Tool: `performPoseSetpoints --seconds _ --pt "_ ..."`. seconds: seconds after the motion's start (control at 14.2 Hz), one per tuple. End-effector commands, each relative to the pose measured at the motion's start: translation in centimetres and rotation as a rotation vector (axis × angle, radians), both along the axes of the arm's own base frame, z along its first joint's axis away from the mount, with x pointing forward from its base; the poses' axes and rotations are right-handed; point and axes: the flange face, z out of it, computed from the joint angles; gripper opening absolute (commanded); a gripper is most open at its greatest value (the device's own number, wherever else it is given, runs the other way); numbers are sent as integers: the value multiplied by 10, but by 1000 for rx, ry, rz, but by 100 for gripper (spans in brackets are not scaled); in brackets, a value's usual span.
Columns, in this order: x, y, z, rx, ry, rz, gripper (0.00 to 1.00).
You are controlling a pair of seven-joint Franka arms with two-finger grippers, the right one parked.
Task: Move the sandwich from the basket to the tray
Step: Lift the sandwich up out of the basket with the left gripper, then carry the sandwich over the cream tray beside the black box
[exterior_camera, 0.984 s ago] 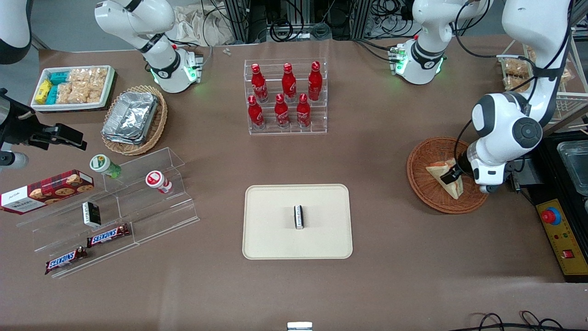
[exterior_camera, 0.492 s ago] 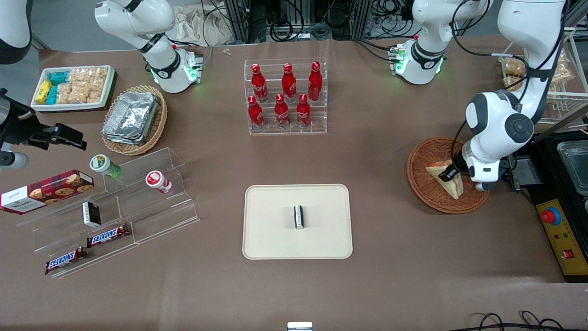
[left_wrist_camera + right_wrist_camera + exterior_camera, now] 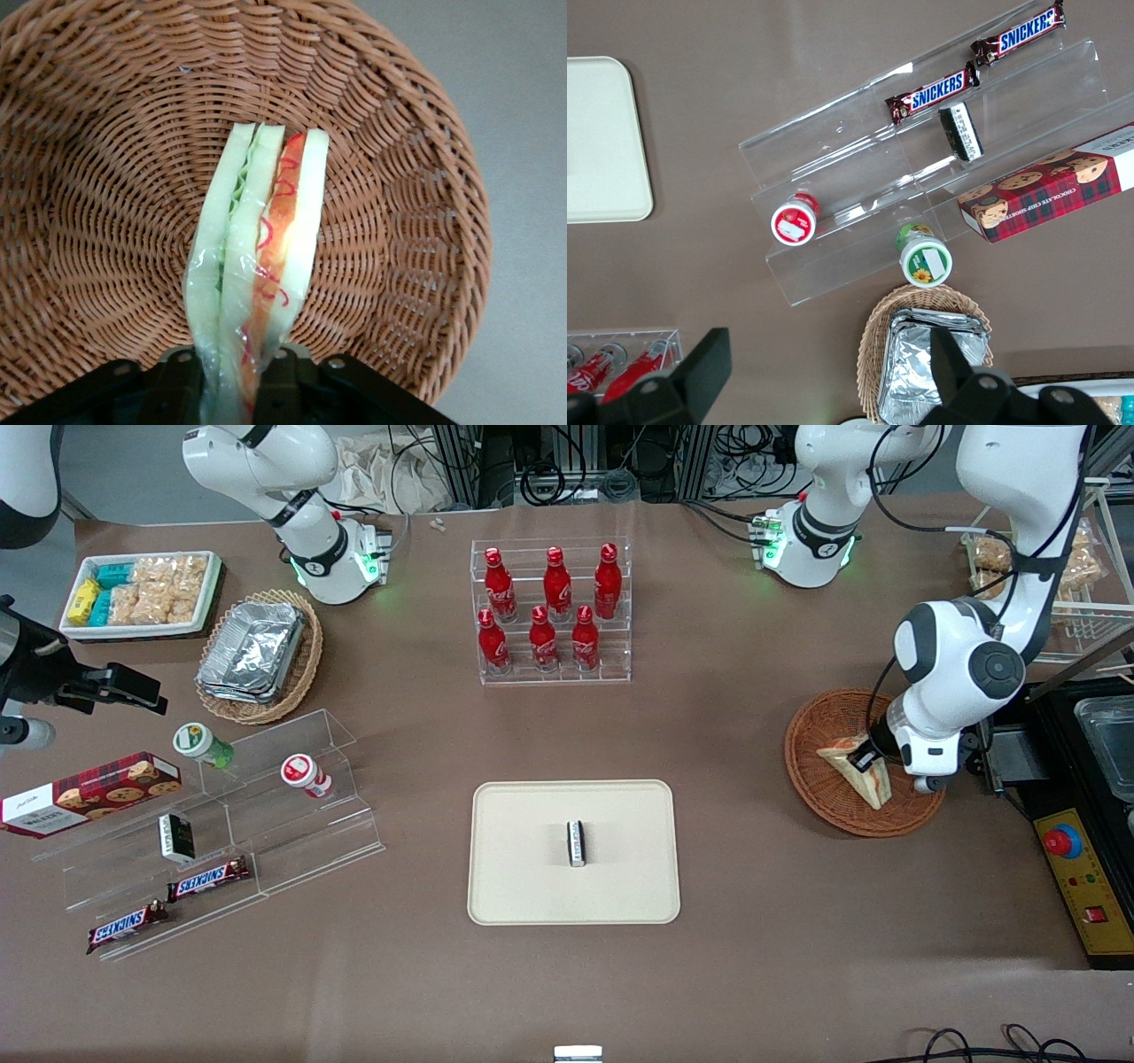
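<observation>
The sandwich (image 3: 856,771), a wrapped wedge of pale bread with red and green filling, is in the round reddish-brown wicker basket (image 3: 819,802) toward the working arm's end of the table. My left gripper (image 3: 865,762) is shut on the sandwich; in the left wrist view its black fingers (image 3: 188,382) pinch the wedge (image 3: 257,266) on both flat sides, cut edge facing the camera, with the basket weave (image 3: 106,221) under it. The beige tray (image 3: 532,886) lies mid-table, nearer the front camera, and its corner shows in the right wrist view (image 3: 602,142).
A small black-and-white packet (image 3: 577,842) stands on the tray. A clear rack of red bottles (image 3: 551,613) stands farther from the camera. A black box with a red button (image 3: 1076,868) sits beside the basket. Clear stepped shelves with snacks (image 3: 221,815) lie toward the parked arm's end.
The left arm's wrist has shifted slightly farther from the camera and toward mid-table, and the sandwich has moved a little with it inside the basket.
</observation>
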Motion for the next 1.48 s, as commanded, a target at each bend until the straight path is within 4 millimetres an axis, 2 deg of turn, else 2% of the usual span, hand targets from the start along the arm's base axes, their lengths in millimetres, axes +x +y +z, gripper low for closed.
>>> performPoseSetpoints --seconds 0.0,0.14,0.35,0.49,0.63,0.7,0.77,0.91,1.12,1.27,1.41 --pt "3 -11 68 18 4 -16 0" --pt "20 -12 136 26 71 -70 0" --pt "46 -19 251 15 80 -194 0" --pt "53 -48 312 9 19 -346 0" --pt "60 -91 349 -7 -40 -474 0" --pt "64 -121 356 -26 -49 -531 0" --pt "71 -152 357 -51 -60 -589 0" --pt "82 -208 330 -97 -35 -673 0" --pt "106 -269 246 -67 19 -691 0" --pt "106 -315 191 2 28 -654 0" --pt "110 -343 143 -14 21 -607 0"
